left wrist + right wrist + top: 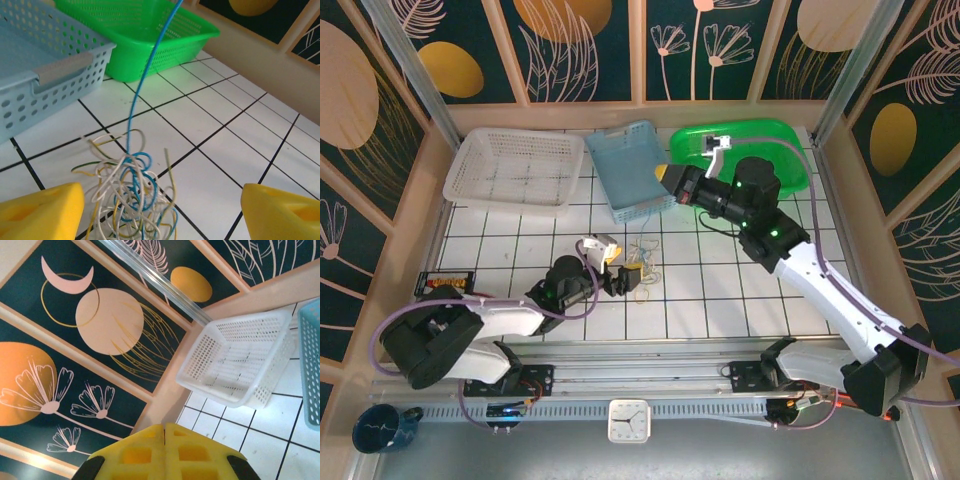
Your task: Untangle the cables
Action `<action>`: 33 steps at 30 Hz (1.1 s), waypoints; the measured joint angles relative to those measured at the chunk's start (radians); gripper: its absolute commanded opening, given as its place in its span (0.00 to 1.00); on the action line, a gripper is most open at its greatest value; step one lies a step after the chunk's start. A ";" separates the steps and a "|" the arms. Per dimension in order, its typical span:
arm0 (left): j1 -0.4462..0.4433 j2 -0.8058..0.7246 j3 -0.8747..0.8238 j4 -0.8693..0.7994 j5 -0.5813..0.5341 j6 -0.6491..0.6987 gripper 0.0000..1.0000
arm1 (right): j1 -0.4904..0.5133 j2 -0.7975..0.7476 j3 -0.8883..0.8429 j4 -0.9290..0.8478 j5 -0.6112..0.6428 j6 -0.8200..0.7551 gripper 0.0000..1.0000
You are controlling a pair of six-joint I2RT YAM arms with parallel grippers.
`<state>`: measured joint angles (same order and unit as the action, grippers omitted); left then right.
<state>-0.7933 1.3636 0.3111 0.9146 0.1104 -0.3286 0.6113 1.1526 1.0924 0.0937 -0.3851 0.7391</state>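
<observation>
Your left gripper (160,215): jaws wide apart, holding nothing. Its two yellow fingertips (42,210) sit low at either side of the wrist view, well above the table (240,130). The cables (131,195) lie on the white tiles between them, touching neither as far as you can see. The bundle is a loose tangle of white, yellowish and blue loops. One blue strand (145,75) leaves the heap and runs up in a nearly straight line, out of the top of that view, crossing in front of the green basket (150,50). The light blue basket (30,95) stands just left of the green one, both beyond the tangle.

Your right gripper (165,452): yellow pads pressed flat together, closed. The blue strand is pinched in the seam. From above, it sits at the near right corner of the light blue basket, beside the green one. Its camera looks across to the white basket (240,360) and the painted wall panels (100,340) behind it.
</observation>
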 measured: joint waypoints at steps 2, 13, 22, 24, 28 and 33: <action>0.000 -0.012 0.002 -0.015 -0.006 0.010 0.85 | 0.018 0.000 -0.005 0.000 0.004 -0.002 0.00; 0.000 0.119 0.125 -0.037 -0.068 0.040 0.80 | 0.090 0.000 0.008 -0.010 0.029 -0.035 0.00; 0.000 0.208 0.145 0.001 -0.116 0.050 0.57 | 0.102 -0.008 0.021 -0.026 0.047 -0.035 0.00; 0.000 0.218 0.146 0.013 -0.118 0.051 0.48 | 0.102 -0.011 0.030 -0.034 0.048 -0.038 0.00; 0.000 0.250 0.147 0.039 -0.111 0.053 0.29 | 0.102 -0.012 0.080 -0.056 0.052 -0.053 0.00; 0.000 0.282 0.147 0.097 -0.090 0.043 0.24 | 0.061 -0.011 0.171 -0.092 0.048 -0.061 0.00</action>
<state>-0.7933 1.6459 0.4583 1.0111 0.0208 -0.2855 0.6727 1.1419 1.2633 0.0017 -0.3367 0.6781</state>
